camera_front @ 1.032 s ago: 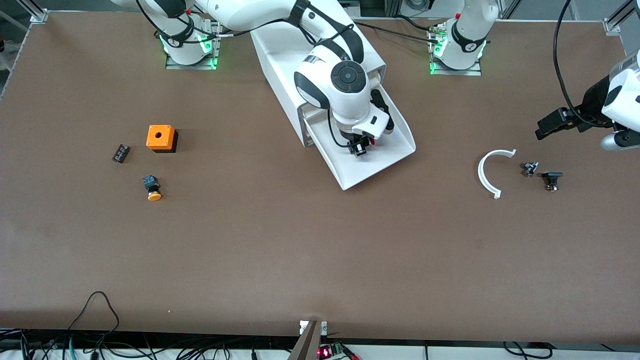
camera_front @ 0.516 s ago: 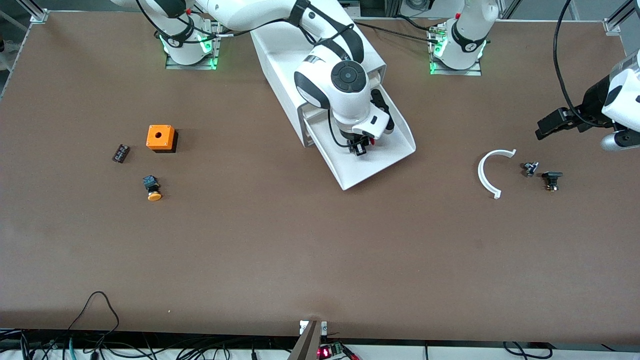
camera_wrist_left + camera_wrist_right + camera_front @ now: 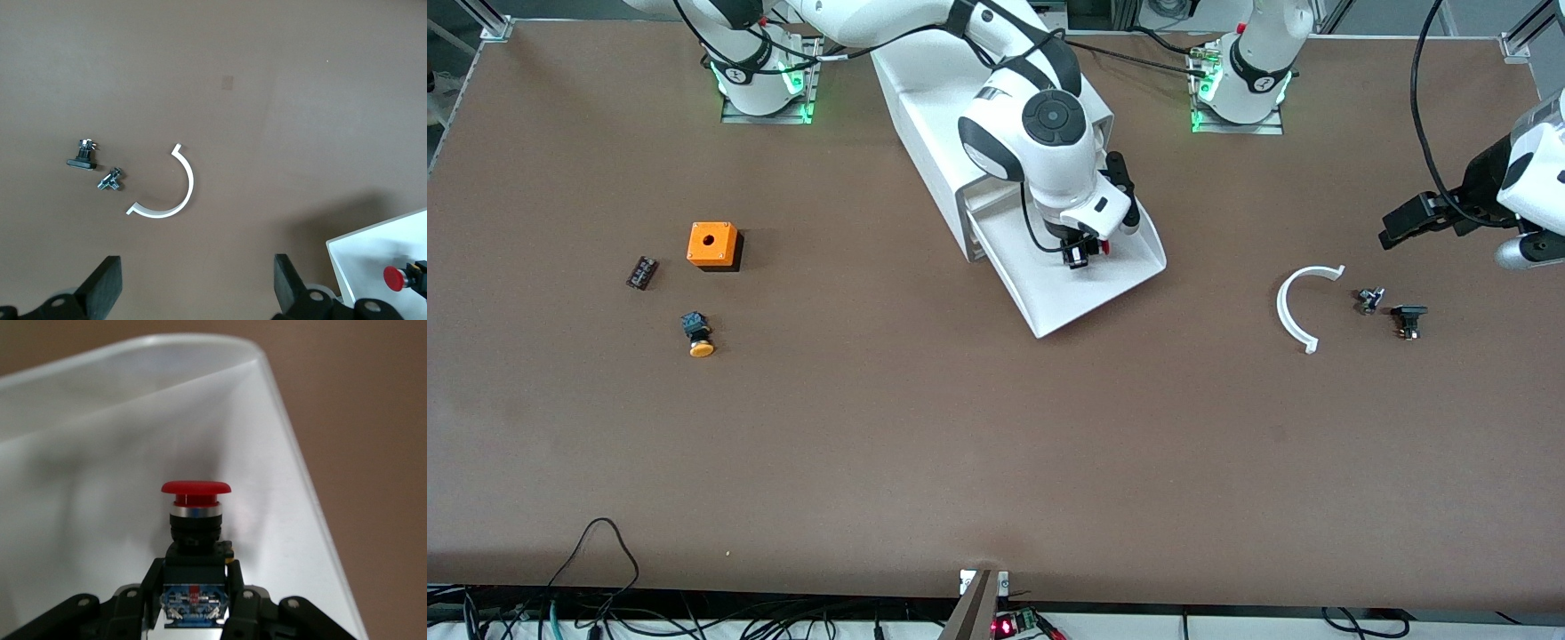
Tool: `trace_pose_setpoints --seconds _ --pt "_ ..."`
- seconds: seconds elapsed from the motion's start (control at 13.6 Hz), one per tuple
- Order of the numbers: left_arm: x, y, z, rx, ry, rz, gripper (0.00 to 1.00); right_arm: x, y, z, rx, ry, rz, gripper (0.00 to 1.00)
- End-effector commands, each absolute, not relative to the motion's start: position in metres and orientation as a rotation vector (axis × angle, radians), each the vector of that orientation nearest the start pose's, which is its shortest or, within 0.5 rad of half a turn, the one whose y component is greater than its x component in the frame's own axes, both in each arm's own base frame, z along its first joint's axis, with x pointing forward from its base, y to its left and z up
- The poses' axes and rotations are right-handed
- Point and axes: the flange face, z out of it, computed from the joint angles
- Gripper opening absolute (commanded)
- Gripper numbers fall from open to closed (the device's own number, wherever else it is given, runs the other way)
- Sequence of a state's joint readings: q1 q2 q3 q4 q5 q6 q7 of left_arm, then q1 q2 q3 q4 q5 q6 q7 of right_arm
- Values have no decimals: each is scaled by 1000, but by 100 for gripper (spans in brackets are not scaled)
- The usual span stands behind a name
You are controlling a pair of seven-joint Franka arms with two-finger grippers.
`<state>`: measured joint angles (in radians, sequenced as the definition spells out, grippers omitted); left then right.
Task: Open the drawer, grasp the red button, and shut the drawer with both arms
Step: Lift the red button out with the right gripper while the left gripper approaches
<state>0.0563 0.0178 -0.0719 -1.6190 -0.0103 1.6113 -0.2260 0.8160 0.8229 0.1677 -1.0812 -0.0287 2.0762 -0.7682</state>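
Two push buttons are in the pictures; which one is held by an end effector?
The button with the red cap, gripped by the right end effector over the open drawer. The yellow-capped button lies untouched on the table near the orange box.

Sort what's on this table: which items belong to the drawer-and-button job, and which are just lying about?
In the job:
- drawer, pulled open
- red button, gripped by the right gripper over the drawer
- left gripper, open, waiting over the table's left-arm end

Lying about:
- orange box
- yellow-capped button
- white curved strip
- small black parts
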Motion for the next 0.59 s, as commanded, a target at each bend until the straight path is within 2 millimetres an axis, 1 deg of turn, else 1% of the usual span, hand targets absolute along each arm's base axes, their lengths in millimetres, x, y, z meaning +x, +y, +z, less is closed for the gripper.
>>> trace_pose_setpoints --seconds 0.0,0.07,0.15,0.22,0.29,0.37,0.44,0.52 --pt "572 -14 599 -3122 -334 -22 100 503 594 424 2344 2249 417 29" --pt "576 -20 592 -3127 -322 -36 100 513 582 441 2417 2169 446 29" --pt "582 -34 583 -3127 -287 -45 100 526 566 453 2518 2056 465 29" --pt "589 -47 571 -3130 -263 -33 100 541 545 464 2647 1903 476 29" --pt "596 -60 557 -3134 -297 -41 100 550 529 467 2736 1778 462 29" --pt "603 -80 532 -3137 -348 -51 100 563 507 476 2811 1637 481 29" --pt "608 -95 512 -3145 -383 -91 100 581 480 476 2877 1482 484 29" --pt "610 -112 490 -3155 -405 -106 100 602 449 472 2952 1289 467 29"
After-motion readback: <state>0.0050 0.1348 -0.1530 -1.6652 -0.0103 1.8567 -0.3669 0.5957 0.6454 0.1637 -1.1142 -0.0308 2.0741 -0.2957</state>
